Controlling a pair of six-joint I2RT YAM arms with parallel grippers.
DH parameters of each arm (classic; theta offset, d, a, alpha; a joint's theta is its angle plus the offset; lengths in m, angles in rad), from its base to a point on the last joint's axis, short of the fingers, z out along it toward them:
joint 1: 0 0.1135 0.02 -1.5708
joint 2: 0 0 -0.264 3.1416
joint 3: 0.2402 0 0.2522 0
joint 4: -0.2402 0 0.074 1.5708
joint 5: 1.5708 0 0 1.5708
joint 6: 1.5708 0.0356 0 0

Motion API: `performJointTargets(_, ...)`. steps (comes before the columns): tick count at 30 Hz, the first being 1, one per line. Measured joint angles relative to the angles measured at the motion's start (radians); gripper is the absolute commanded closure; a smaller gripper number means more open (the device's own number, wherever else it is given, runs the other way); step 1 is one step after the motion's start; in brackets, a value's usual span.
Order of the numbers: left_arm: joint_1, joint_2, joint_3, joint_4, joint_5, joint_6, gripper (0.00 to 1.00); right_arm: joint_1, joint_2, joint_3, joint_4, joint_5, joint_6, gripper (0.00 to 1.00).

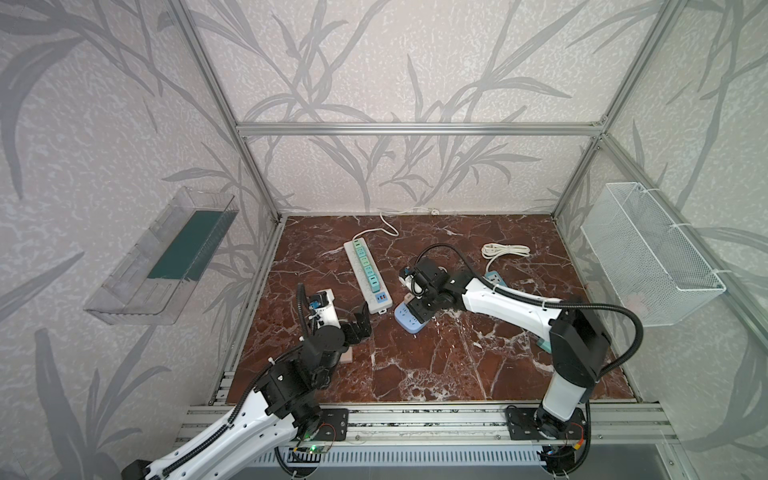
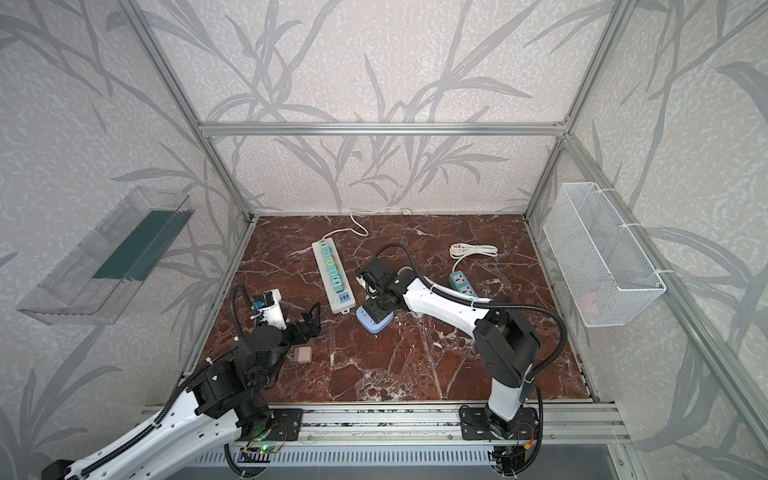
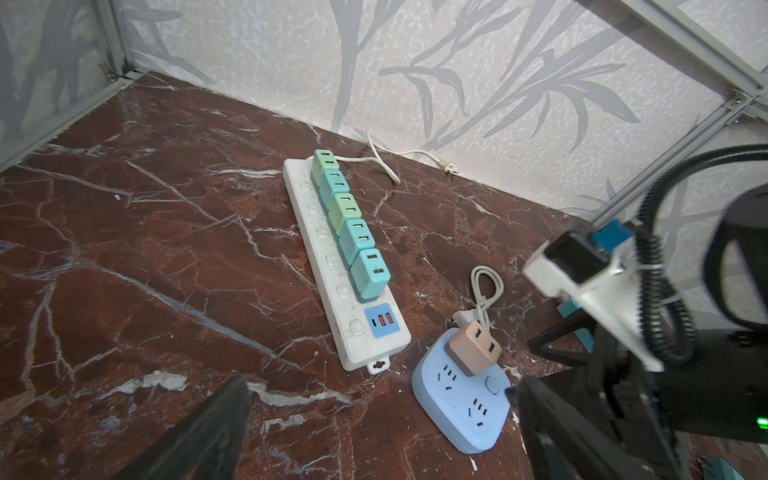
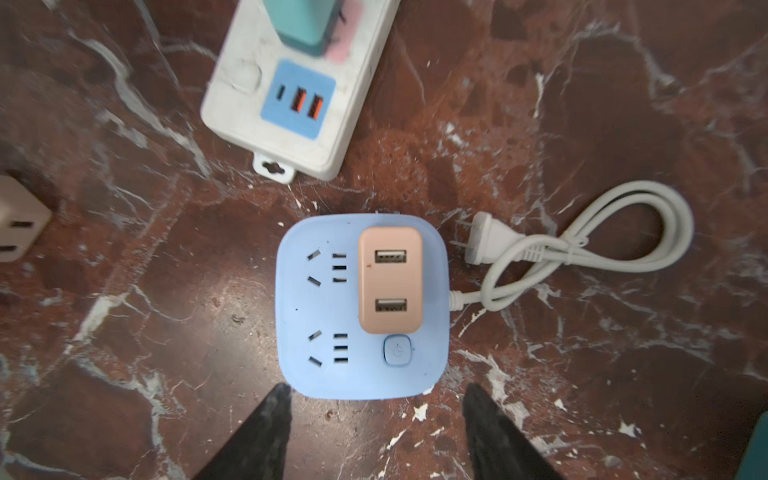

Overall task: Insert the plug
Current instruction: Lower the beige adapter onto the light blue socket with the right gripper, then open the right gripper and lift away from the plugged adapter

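The peach plug (image 4: 390, 280) is seated flat in the blue socket block (image 4: 332, 307), on the side where the block's white cord (image 4: 582, 245) leaves it and just beside the block's round button, with its two USB ports facing up. Taking twelve o'clock as the back wall in both top views, the block (image 1: 409, 322) lies near the middle of the marble counter (image 1: 415, 365). The right fingers (image 4: 266, 432) hang over the block, spread apart and empty, touching neither plug nor block in the right wrist view. At about eleven o'clock from the block lies a long white power strip (image 3: 322, 257) carrying a row of five teal and green adapters (image 3: 355, 241). Its USB end is near the block but apart from it. The left fingers (image 2: 312, 318) stand at about nine o'clock from the block, spread wide with nothing between them and pointing toward the strip's near end. A spare beige plug (image 2: 302, 356) rests on the counter at about eight o'clock from the block, close by the left arm. At two o'clock, well apart, sits a small teal strip (image 2: 462, 284) with its coiled cord (image 2: 473, 250) behind it. A wire basket (image 1: 648, 253) hangs on the three o'clock wall and a clear tray (image 1: 162, 257) on the nine o'clock wall.
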Motion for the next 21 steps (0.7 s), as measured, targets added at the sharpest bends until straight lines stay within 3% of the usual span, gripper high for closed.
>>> performJointTargets(7,0.031,0.096,0.021,-0.175,-0.035,-0.098,0.01,0.000,-0.184,-0.111,0.106,0.024,0.013,0.32)
performJointTargets(13,0.099,0.195,0.015,-0.236,0.096,-0.142,0.01,-0.006,-0.266,-0.282,0.203,0.042,0.030,0.16)
performJointTargets(21,0.121,0.202,-0.034,-0.268,0.226,-0.185,0.01,-0.024,-0.291,-0.342,0.293,0.073,0.045,0.09)
